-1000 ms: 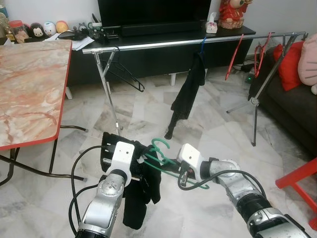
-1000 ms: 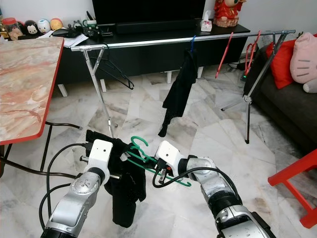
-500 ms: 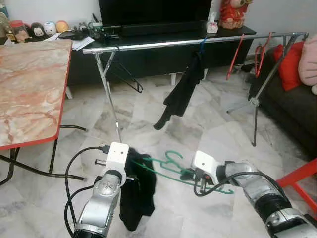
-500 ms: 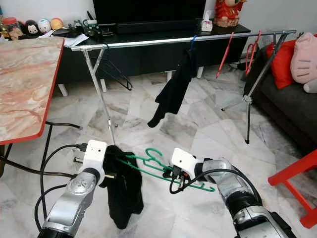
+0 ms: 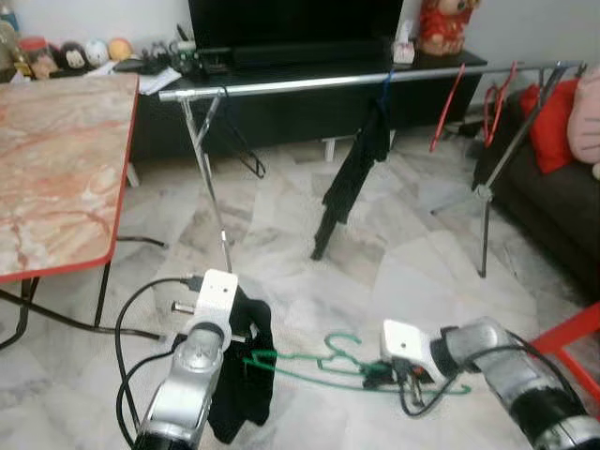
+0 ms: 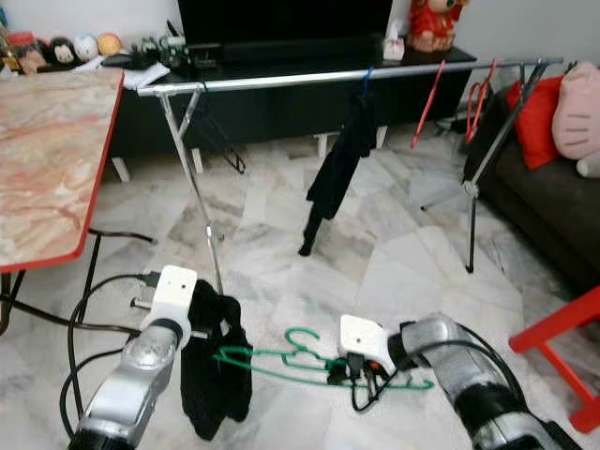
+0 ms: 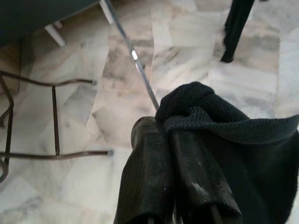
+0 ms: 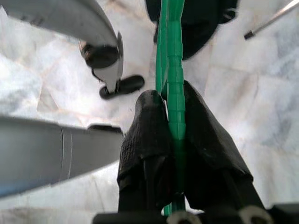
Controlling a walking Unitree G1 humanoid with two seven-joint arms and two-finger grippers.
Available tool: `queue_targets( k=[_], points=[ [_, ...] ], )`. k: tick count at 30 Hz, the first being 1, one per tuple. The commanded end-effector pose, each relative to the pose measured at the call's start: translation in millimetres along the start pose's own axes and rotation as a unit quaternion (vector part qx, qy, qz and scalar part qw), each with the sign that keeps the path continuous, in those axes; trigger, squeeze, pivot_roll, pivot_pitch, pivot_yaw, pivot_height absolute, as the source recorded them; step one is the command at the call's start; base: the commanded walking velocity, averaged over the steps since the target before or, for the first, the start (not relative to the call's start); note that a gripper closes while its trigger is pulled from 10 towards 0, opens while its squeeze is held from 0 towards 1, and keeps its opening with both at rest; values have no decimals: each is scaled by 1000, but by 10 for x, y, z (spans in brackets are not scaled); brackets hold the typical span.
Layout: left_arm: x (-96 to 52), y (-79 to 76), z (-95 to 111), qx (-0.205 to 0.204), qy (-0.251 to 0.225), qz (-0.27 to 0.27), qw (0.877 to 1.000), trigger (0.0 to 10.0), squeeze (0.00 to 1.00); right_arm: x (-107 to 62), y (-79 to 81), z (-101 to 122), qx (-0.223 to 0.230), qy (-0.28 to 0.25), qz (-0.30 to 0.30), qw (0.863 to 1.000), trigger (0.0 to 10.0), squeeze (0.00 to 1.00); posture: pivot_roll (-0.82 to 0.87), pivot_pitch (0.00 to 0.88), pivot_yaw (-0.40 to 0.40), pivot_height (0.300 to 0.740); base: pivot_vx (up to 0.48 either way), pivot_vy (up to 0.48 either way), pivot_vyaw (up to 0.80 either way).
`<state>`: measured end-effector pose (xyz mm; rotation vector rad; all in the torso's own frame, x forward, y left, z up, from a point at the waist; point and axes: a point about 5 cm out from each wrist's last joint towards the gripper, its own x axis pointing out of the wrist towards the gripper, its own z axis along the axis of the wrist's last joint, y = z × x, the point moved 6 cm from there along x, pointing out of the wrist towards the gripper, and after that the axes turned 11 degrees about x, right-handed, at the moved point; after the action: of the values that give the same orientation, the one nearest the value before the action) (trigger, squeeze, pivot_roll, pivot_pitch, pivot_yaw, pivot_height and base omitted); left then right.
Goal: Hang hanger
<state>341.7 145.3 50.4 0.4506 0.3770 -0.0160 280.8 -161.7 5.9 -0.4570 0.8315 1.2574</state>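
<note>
Marble floor (image 5: 394, 253), red-edged table (image 5: 56, 178), dark sofa (image 5: 553, 206).

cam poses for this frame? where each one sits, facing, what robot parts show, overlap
Left eye, right eye: head stereo pair, forward-down at drying rack; both silver arms show.
Left wrist: along left gripper, pinching black garment.
Right wrist: along right gripper, clamped on green hanger; left arm crosses above.
Shared: hanger and garment in both head eyes.
</note>
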Motion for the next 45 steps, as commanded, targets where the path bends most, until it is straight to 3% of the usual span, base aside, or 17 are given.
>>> queue_targets(
  k=[1,4,11,15,17,20,23,26,27,28,30,31,36,39,40,41,45],
  points=[
    [6,103,-19,8,8,23,1000,0,0,-51,-26,-52,-14,22,-9,1000,0,0,-86,0,-14,740,0,0,0],
    [6,113,-31,9,10,25,1000,0,0,-60,-30,-60,-15,25,-11,1000,0,0,-86,0,-14,740,0,0,0],
    [-54,450,-300,37,53,81,995,0,0,-118,-127,-78,-12,35,-59,998,0,0,-82,0,-11,740,0,0,0],
    [-83,461,-339,37,55,80,995,0,0,-115,-149,-62,-15,35,-69,997,0,0,-85,0,-10,740,0,0,0],
    [-121,256,-131,27,4,26,999,0,0,-82,-230,-124,-21,58,-102,993,0,0,-80,0,-11,740,0,0,0],
    [-136,152,2,30,-22,5,999,0,0,-52,-169,-148,-27,65,-82,994,0,0,-76,0,-13,740,0,0,0],
    [-142,134,53,24,-34,6,999,0,0,-63,-193,-130,-23,61,-91,994,0,0,-78,0,-15,740,0,0,0],
    [-152,224,27,3,-38,32,999,0,0,-110,-380,-131,-10,56,-154,986,0,0,-89,0,-15,740,0,0,0],
    [-175,323,19,13,-45,57,997,7686,0,-110,-481,-90,18,28,-196,980,5961,0,-87,0,-17,740,0,0,0],
    [-192,376,7,13,-47,70,996,10000,0,-107,-535,-86,43,12,-219,975,8078,0,-83,0,-18,740,0,0,0],
    [-205,407,-1,12,-47,76,996,10000,0,-103,-567,-89,60,3,-234,970,8078,0,-83,0,-18,740,0,0,0],
    [-251,476,-11,-3,-57,85,995,10000,0,-40,-581,-132,97,-19,-256,962,10000,0,-73,0,-17,740,0,0,0],
    [-323,528,8,-8,-78,90,993,10000,0,78,-579,-272,174,-47,-296,938,10000,0,-67,0,-15,740,0,0,0],
    [-372,552,72,-37,-104,96,989,10000,0,124,-599,-462,257,-67,-362,894,10000,0,-65,0,-9,740,0,0,0],
    [-372,552,72,-37,-104,96,989,10000,0,124,-599,-462,257,-67,-362,894,10000,0,-65,0,-9,740,0,0,0],
    [-407,569,137,-55,-126,103,985,10000,0,129,-588,-631,321,-75,-410,851,10000,0,-65,0,-6,740,0,0,0],
    [-433,578,205,-75,-145,107,981,10000,0,242,-444,-850,386,-64,-425,816,10000,0,-73,0,6,740,0,0,0]
  ],
)
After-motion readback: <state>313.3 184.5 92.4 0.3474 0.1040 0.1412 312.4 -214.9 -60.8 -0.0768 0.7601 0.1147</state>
